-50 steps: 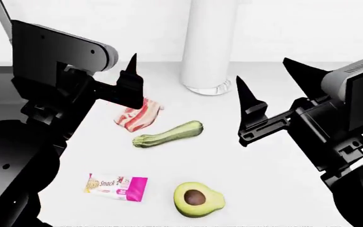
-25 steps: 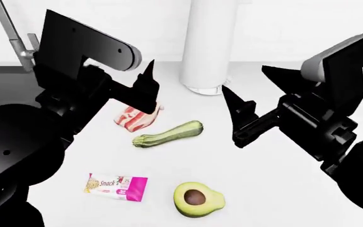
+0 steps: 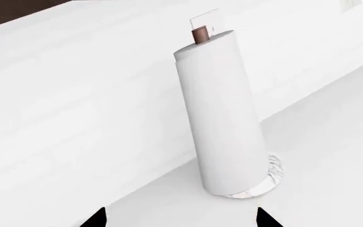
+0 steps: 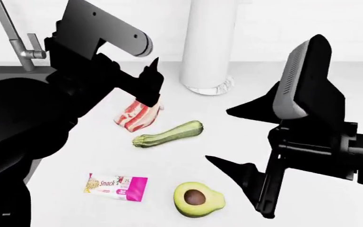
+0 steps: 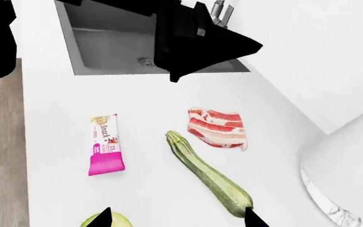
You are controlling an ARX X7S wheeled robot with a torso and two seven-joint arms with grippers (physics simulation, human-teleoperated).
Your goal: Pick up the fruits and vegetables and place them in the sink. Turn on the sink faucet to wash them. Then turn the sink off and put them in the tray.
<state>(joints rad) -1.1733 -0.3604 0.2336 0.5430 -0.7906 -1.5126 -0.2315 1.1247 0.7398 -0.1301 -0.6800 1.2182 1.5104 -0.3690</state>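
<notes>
Head view: the zucchini (image 4: pixel 168 134) lies mid-counter, the halved avocado (image 4: pixel 198 199) nearer the robot, with the bacon piece (image 4: pixel 137 117) and snack bar wrapper (image 4: pixel 116 186) alongside. The faucet (image 4: pixel 19 45) stands at far left. The right gripper (image 4: pixel 241 142), fingers spread wide, has dropped from beside the paper towel roll (image 4: pixel 211 45) to just beside the avocado; the left gripper (image 4: pixel 150 85) hangs over the bacon, its opening hidden.

Left wrist view: only the roll (image 3: pixel 222 118) and two well-separated fingertips (image 3: pixel 95 218) appear.

Right wrist view: shows the sink (image 5: pixel 115 49) basin and drain, beyond the wrapper (image 5: pixel 104 150), bacon (image 5: pixel 217 128) and zucchini (image 5: pixel 208 174).
</notes>
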